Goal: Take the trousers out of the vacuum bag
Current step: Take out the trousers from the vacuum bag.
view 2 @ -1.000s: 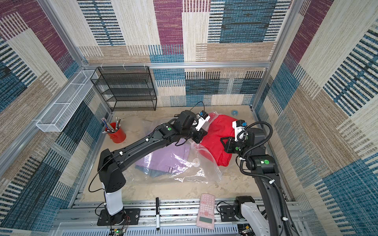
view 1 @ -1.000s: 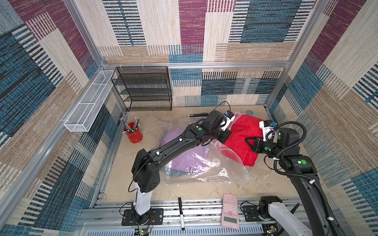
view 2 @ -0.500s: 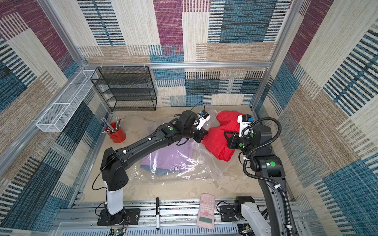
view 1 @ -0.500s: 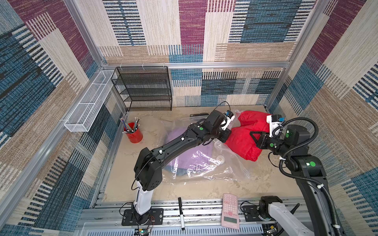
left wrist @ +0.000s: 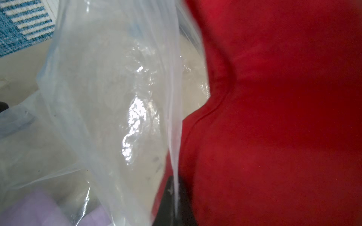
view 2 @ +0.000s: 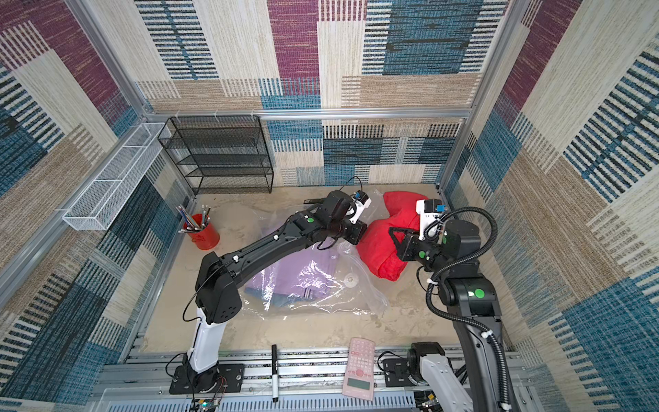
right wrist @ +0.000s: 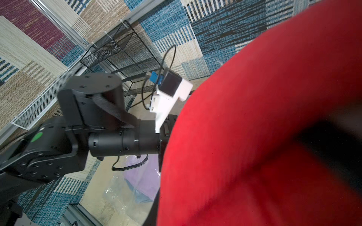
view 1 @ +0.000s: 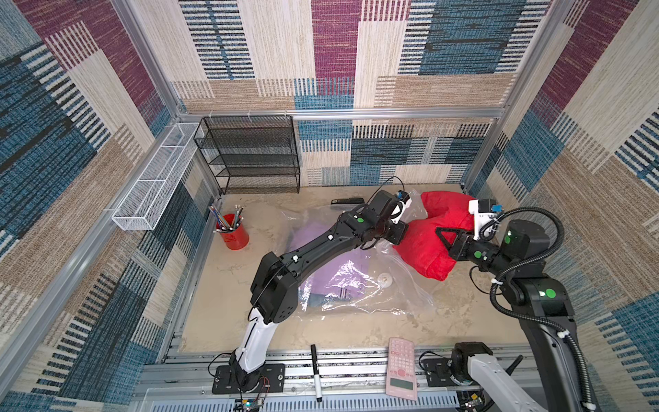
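Observation:
The vacuum bag [view 1: 360, 303] [view 2: 321, 296] lies crinkled mid-table with its white valve [view 1: 385, 279] up. Inside it are lilac trousers [view 1: 335, 271] [view 2: 285, 271] over blue denim trousers [view 1: 317, 300]. My left gripper [view 1: 401, 232] [left wrist: 175, 197] is shut on a thin edge of the bag's film [left wrist: 109, 97] at its right end. The red trousers [view 1: 424, 246] [view 2: 378, 246] [left wrist: 274, 117] [right wrist: 254, 137] hang bunched just right of that edge, off the table. My right gripper [view 1: 442, 237] [view 2: 395, 237] is shut on them, its jaws buried in red cloth in the right wrist view.
A red pencil cup [view 1: 233, 233] stands at the left, with a black mesh shelf [view 1: 249, 157] and a white wire basket [view 1: 153, 178] behind. A black flat object [view 1: 346, 201] lies at the back. A pink calculator [view 1: 401, 367] and a black marker [view 1: 315, 371] rest on the front rail.
My right gripper has carried the red trousers higher. The left gripper has kept its hold on the bag's edge.

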